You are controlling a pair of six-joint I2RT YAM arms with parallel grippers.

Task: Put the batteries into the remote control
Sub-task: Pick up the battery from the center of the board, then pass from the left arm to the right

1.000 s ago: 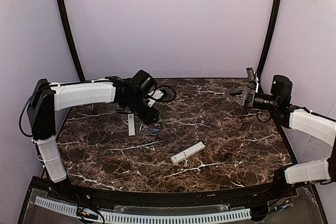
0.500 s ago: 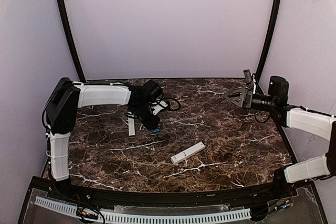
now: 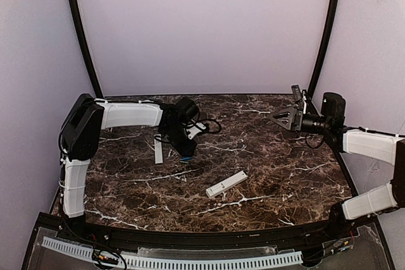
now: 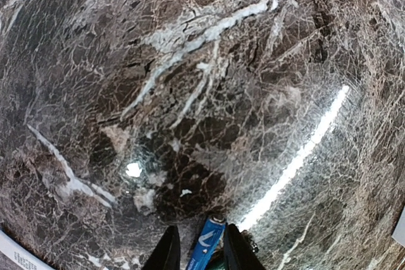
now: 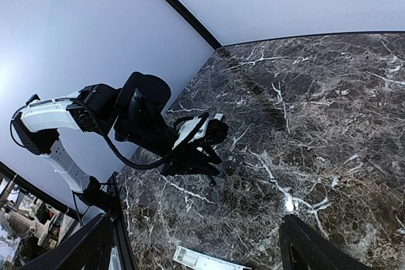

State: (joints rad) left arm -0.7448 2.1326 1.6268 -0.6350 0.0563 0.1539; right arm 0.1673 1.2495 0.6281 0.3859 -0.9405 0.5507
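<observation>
Count on the marble table (image 3: pixel 285 175) from the overhead view: I see two batteries (one blue, one dark green), one remote control (image 3: pixel 226 183), one narrow white strip (image 3: pixel 158 151) and two arms. The remote control lies flat and slanted just below the centre of the frame, well apart from both grippers, with nothing touching it. The white strip lies left of centre, just beside the left arm's wrist. The left gripper (image 3: pixel 186 148) is down at the table surface left of centre, right over the blue battery. In the left wrist view, at the bottom edge of the frame, its two dark fingers (image 4: pixel 168 252) stand close on either side of the blue cell; one finger appears to touch it and the other is a sliver away, so I cannot tell whether the cell is actually clamped. The batteries lie on the marble, well apart from the remote control. The right gripper (image 3: pixel 286 104) hangs in the air at the right of the frame, above the far right part of the table, jaws spread wide with nothing between them.
</observation>
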